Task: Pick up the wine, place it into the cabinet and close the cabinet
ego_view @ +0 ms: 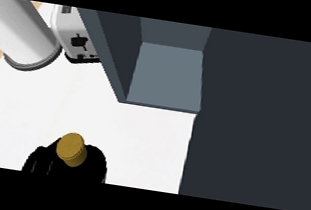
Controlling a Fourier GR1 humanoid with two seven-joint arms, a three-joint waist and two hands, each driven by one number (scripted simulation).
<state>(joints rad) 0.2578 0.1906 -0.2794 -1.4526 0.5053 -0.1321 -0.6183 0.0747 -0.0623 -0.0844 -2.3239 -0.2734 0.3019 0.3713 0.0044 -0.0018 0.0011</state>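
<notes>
- Hand (37, 161) first: you have a black, ragged-edged shape low at the view's left, pressed against the wine bottle (71, 149). Black hand and dark glass merge there, so you cannot tell how the hand is set, or whether it is the left or the right one.
- Your wine bottle stands upright on the white counter (145, 141), seen from straight above. Its gold cap is a round disc in the middle of the dark mass.
- Any label on the bottle is hidden from you at this angle.
- Ahead of the bottle and to its right, the cabinet (167, 73) is open, with its grey-blue inside showing. Its door (114, 55) is swung out to the right, its broad face to you.
- The cabinet's dark open door (268, 119) fills the view's right side.
- Behind the cabinet's left side wall stands a white toaster (78, 40); the dark marks on it are too small for you to read.
- A thick white cylinder (16, 30) crosses the upper left corner, touching the toaster in your view.
</notes>
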